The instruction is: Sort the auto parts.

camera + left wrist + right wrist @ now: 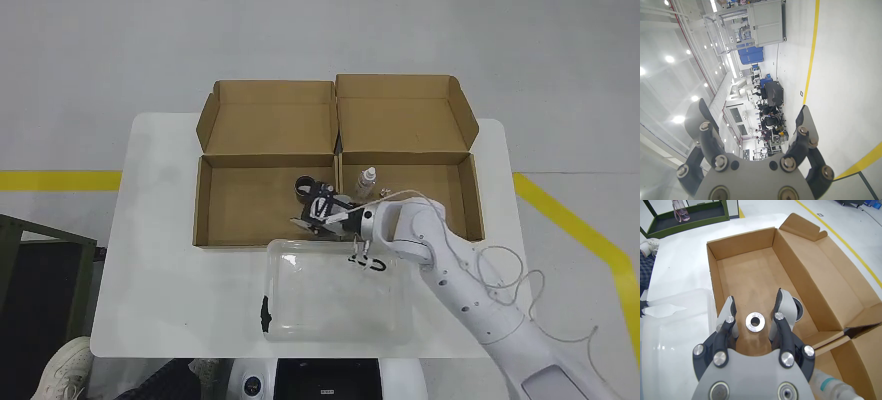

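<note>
Top view: a white bench (160, 250) carries two open cardboard boxes side by side in the upper middle of the frame, a left box (240, 205) and a right box (440, 190). A clear plastic bin (320, 300) lies just below them. The right gripper (318, 212) hangs over the right end of the left box. A small bottle (366, 181) lies in the right box, near the shared wall. A black part (266, 314) sits at the bin's left rim.

Right wrist view: the fingers (786, 303) stand apart and grasp nothing. A metal ring (755, 321) lies flat on the box floor between them. A dark-centred ring (799, 309) lies partly behind one finger.

Left wrist view: the left gripper (753, 105) faces the room, its fingers wide apart and empty.
</note>
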{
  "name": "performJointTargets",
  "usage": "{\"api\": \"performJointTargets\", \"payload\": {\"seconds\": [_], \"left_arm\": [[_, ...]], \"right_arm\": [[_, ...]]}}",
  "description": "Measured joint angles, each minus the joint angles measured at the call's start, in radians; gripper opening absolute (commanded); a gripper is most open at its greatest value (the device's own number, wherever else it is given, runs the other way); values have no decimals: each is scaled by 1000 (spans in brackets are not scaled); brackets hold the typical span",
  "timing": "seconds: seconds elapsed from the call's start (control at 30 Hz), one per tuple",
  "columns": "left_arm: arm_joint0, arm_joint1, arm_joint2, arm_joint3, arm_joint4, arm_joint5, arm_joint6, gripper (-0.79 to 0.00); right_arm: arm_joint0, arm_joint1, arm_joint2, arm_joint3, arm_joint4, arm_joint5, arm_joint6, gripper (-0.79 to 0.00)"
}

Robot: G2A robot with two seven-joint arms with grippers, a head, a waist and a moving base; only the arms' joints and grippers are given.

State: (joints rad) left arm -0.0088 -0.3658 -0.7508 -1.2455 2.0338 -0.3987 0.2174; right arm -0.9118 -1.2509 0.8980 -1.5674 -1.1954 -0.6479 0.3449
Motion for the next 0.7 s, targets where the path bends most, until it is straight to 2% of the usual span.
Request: {"api": "performJointTargets", "payload": {"seconds": [0.3,0.4,0.7], "left_arm": [[0,0,0,0,0,0,0,0],[0,0,0,0,0,0,0,0],[0,0,0,0,0,0,0,0]], "right_arm": [[-161,47,154,-186,-42,-39,-51,-317],[-224,61,205,-235,-61,-55,-82,-277],[-399,99,376,-309,-112,-77,-202,-212]]}}
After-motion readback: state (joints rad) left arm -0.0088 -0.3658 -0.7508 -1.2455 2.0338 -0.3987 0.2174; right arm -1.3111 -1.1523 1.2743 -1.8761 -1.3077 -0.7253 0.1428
